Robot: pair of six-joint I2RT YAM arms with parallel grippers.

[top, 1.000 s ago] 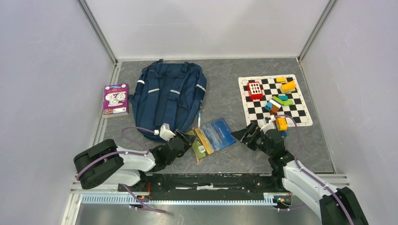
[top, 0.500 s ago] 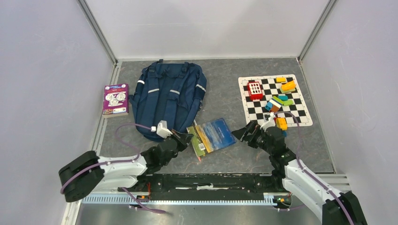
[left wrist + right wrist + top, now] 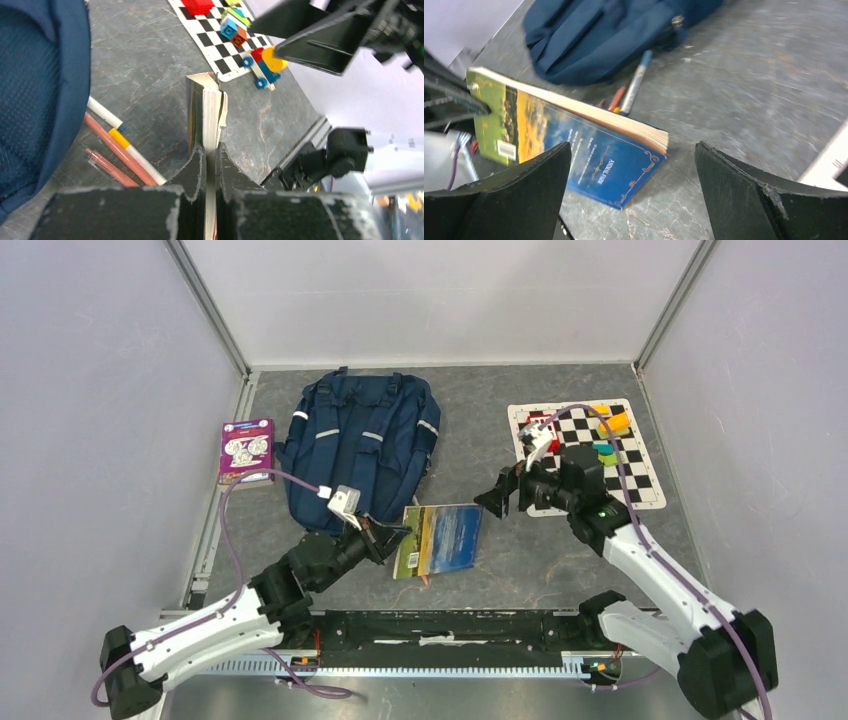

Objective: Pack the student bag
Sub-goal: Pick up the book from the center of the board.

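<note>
Far left: purple box (image 3: 246, 452) lying flat on the grey counter (image 3: 480, 430), just beside the left rail

Next right: the student bag (image 3: 360, 445), navy, lying flat with straps facing up, top toward the back wall, bottom edge toward the arms. Near the purple box but apart from it

Left gripper (image 3: 385, 537) sits just off the bag's bottom right corner. It is clenched on the left edge of a book (image 3: 440, 539); the left wrist view shows both fingers pinching the cover and pages between them

Book: blue and yellow landscape cover with a green strip and a barcode. It is tilted, the gripped end raised and the opposite corner also clear of the counter. It lies right of the bag's bottom edge

Pens (image 3: 634, 82): a blue-capped marker and reddish pencils on the counter between bag and book, partly tucked behind the book

Right gripper (image 3: 510, 492): hovering above the counter between the book and the mat, pointed toward the book. Jaws spread wide, nothing in them

Far right: black-and-white checkered mat (image 3: 640, 485) flat on the counter, coloured toy blocks (image 3: 612, 423) on it, partly hidden by the right arm
</note>
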